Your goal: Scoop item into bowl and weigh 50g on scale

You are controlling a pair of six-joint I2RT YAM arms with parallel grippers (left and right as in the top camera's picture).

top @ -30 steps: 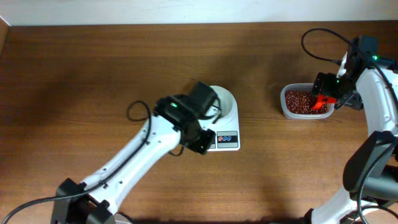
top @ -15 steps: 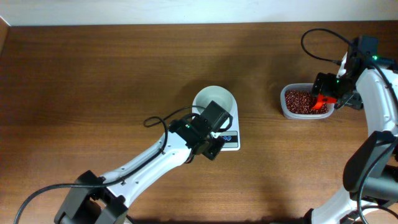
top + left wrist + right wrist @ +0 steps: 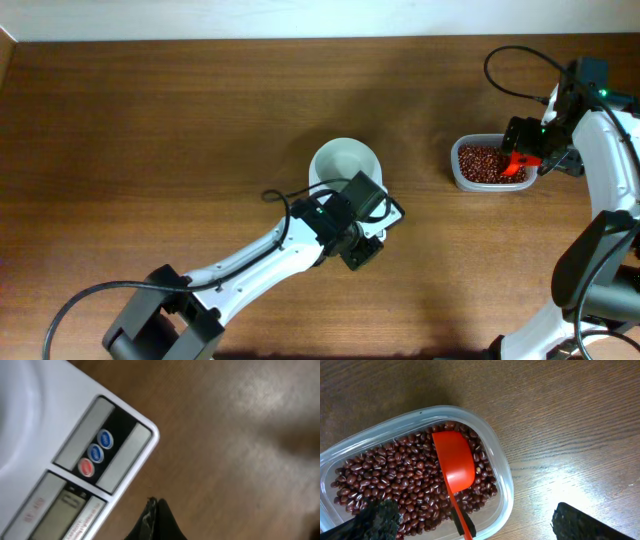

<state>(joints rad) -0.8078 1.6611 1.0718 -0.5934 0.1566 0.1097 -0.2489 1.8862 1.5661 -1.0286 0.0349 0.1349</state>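
Overhead, the round white bowl [image 3: 345, 165] sits on the white square scale [image 3: 45, 450], mid counter; the left fingers [image 3: 155, 522] are shut, empty. Wide open, the right fingers [image 3: 480, 527] hang over the red plastic scoop [image 3: 454, 465] in the reddish-brown beans [image 3: 395, 485], right. Scooping looks next: grab the scoop's handle.

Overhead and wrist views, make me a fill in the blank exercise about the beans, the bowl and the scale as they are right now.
1. The red scoop lies on the beans inside the clear ____.
2. The visible inside of the white bowl is ____.
3. The scale has two blue buttons and one ____ button.
Missing words: tub; empty; red.
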